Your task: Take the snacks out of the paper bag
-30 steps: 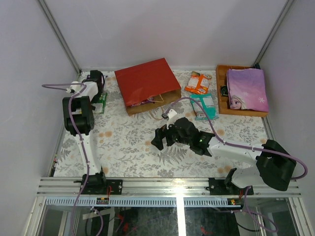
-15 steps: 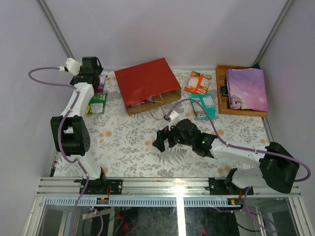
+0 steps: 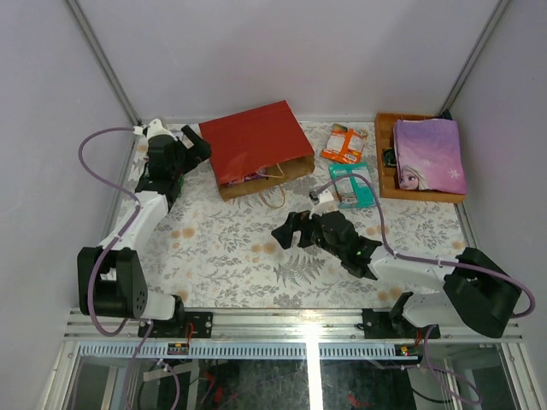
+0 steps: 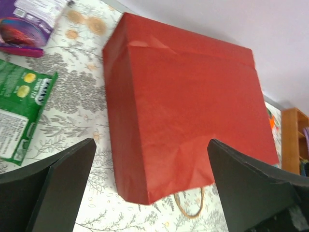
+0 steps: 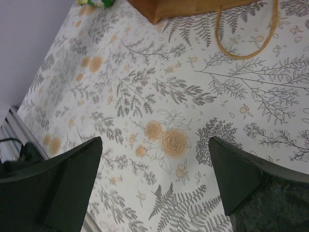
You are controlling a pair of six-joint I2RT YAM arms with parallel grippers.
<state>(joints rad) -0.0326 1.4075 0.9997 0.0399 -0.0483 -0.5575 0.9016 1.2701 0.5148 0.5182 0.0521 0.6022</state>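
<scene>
Left claw (image 4: pixel 150 142) spread near paper bag (image 4: pixel 183 111), green packet (image 4: pixel 21 111); right claw (image 5: pixel 154 140) spread; tray (image 3: pixel 385 128) beyond.

My 2 arms, left arm (image 3: pixel 135 220) and right arm (image 3: pixel 419 265): white tube links, bulky black joint housings. 1 lilac cable (image 3: pixel 83 154) loops along each, white connector near the wrist. On left gripper (image 4: pixel 150 145) and right gripper (image 5: pixel 154 142): matte black, wedge-shaped fingers (image 4: pixel 63 183), plain faces.

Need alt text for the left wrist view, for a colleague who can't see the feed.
The red bag lies flat on the floral table, filling the middle of the view, framed by the open left gripper. A green packet and a purple packet lie to its left, and a tan cord handle pokes out at its near edge.
</scene>
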